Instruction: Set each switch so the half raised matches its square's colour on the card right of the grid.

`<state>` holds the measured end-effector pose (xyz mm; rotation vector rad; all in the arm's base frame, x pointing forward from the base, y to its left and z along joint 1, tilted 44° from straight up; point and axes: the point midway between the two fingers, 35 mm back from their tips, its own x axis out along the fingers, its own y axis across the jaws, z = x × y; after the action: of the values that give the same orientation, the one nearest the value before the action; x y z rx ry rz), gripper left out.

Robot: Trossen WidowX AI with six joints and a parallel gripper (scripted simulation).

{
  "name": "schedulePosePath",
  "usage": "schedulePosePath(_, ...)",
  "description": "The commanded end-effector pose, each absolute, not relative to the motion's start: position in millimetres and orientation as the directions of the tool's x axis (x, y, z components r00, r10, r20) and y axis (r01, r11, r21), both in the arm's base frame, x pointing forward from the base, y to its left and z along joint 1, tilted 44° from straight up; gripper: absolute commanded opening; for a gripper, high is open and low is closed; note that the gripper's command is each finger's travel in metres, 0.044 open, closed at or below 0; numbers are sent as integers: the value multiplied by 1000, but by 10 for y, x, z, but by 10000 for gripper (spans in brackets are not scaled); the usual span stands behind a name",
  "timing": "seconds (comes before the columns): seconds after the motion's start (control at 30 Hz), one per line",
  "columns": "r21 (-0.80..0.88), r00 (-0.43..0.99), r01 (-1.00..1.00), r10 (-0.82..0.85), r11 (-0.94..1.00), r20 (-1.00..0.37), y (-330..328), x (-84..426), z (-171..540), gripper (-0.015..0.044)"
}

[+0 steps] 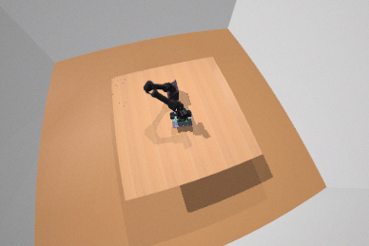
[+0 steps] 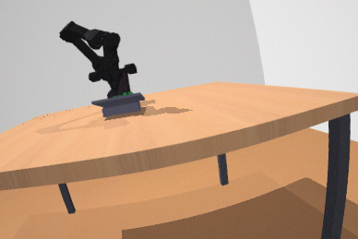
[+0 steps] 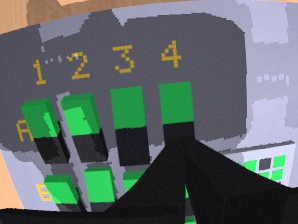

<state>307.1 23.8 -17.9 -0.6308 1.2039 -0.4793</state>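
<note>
I have the pincer (image 3: 181,141) shut tight, gripping nothing, its tip on the dark near half of switch A4 (image 3: 176,111). The panel (image 2: 117,105) sits mid-counter (image 2: 240,108); the card (image 3: 265,164) lies at the pincer's 3 o'clock.

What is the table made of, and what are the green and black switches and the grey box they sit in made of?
The table looks like light wood, matte, with faint grain lines along the top. The switches look like smooth plastic in flat green and black halves, though that is a guess. The grey panel could be painted metal or plastic; its plain, dull surface leaves that open.
</note>
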Motion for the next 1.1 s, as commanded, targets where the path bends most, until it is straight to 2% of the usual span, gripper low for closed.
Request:
schedulePosePath(0.0,-681,292,6,-653,732,-699,225,3064,-195,0)
schedulePosePath(1.07,-681,292,6,-653,732,-699,200,3073,-220,0)
